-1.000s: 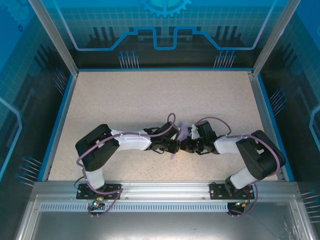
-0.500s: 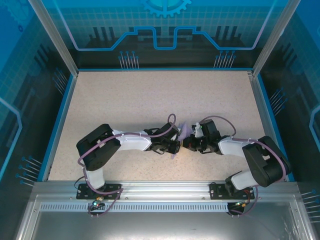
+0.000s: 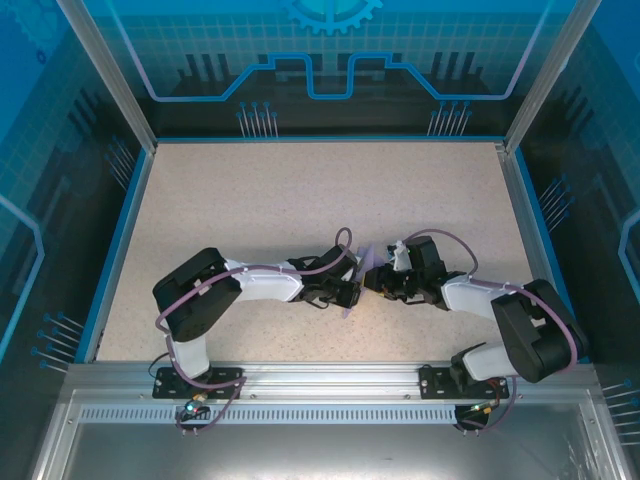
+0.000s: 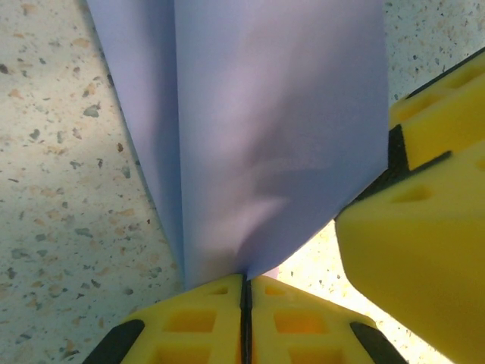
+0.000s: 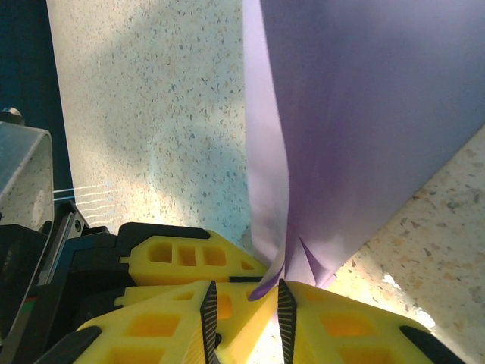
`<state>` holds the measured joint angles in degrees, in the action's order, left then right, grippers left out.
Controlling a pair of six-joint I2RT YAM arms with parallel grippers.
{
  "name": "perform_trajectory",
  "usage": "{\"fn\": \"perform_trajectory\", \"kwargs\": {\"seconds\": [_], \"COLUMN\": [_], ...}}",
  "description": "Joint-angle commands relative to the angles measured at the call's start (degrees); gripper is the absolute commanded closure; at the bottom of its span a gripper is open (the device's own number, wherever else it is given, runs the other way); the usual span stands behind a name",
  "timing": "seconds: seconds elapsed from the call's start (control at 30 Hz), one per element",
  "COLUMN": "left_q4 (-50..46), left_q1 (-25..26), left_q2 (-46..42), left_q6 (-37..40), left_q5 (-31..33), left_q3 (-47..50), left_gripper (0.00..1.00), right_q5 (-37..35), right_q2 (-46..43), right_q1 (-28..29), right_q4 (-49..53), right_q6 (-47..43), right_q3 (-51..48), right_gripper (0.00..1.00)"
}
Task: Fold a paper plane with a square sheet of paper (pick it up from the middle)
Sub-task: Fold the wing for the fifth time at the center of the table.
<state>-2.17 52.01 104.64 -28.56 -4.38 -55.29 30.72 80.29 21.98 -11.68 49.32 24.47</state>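
Square sheet of paper [image 4: 265,136]: light, limp, easily creased. Pinched between my left jaws; right jaws slightly parted around its edge. Regrip on the fold.

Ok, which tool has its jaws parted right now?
The right tool: its jaws stand apart around the lilac paper, while the left tool is pinched shut on it.

Seen from above, the lilac paper [image 3: 349,309] is mostly hidden where the left arm [image 3: 270,282] and right arm [image 3: 462,292] meet, its folds too small to tell; both wrist views crop its top.
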Motion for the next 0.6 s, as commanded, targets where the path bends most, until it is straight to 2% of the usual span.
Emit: {"fn": "perform_trajectory", "kwargs": {"seconds": [0.0,0.1,0.27,0.57], "left_q4": [-0.29,-0.22,0.10,0.43], "left_q1": [0.02,0.02,0.02,0.11], "left_q2": [0.26,0.16,-0.13,-1.17], "left_q6": [-0.43,-0.40,-0.10,0.69], "left_q5": [-1.07,-1.07,-1.15,-1.51], "left_q3": [0.88,1.04,1.23,1.50], "left_gripper": [0.90,0.89,0.88,0.86], "right_q5": [1.51,1.69,1.62,1.64], "right_q2": [1.92,2.93,4.73,6.60], "right_q1": [-0.80,-0.78,-0.81,-0.80], "right_q4": [-1.03,-1.52,-0.70,-1.15], "right_q6": [0.37,0.35,-0.72,-1.23], "right_q3": [0.26,0.91,1.55,2.07], "right_gripper": [0.70,0.70,0.80,0.88]}}
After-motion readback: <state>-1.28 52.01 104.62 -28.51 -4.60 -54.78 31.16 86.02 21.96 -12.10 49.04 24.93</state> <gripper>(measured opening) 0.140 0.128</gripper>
